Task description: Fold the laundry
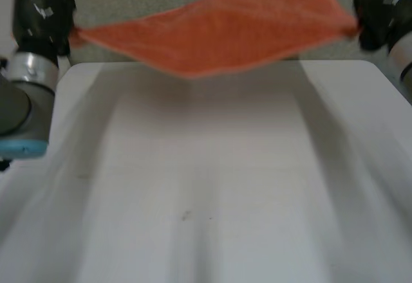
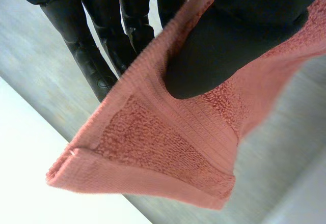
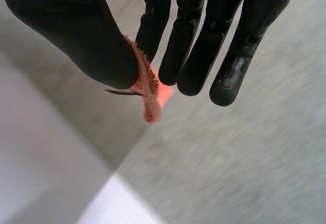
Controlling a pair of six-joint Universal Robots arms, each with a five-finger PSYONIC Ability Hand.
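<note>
Towel (image 1: 219, 29): orange terry cloth, looped pile rough and nubbly. Flat ribbed woven band beside hem; stitched hem smoother. Edge at right hand (image 3: 204, 40) frayed, loose threads. Left hand (image 2: 224, 56): black, smooth, matt, rubber-like. Right hand's fingers (image 3: 229, 76): same black, faint sheen. Table (image 1: 206, 167): white, smooth, matt. Left arm joint (image 1: 26, 96): grey, satin metal look. Cap (image 1: 22, 146): light-blue, smooth plastic look.

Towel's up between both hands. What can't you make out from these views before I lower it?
1. Head view: left hand and right hand blurred; grips unreadable there.
2. Left wrist view: fingers pass behind the towel, their ends hidden.
3. Right wrist view: thumb hides most of the pinched cloth.
</note>
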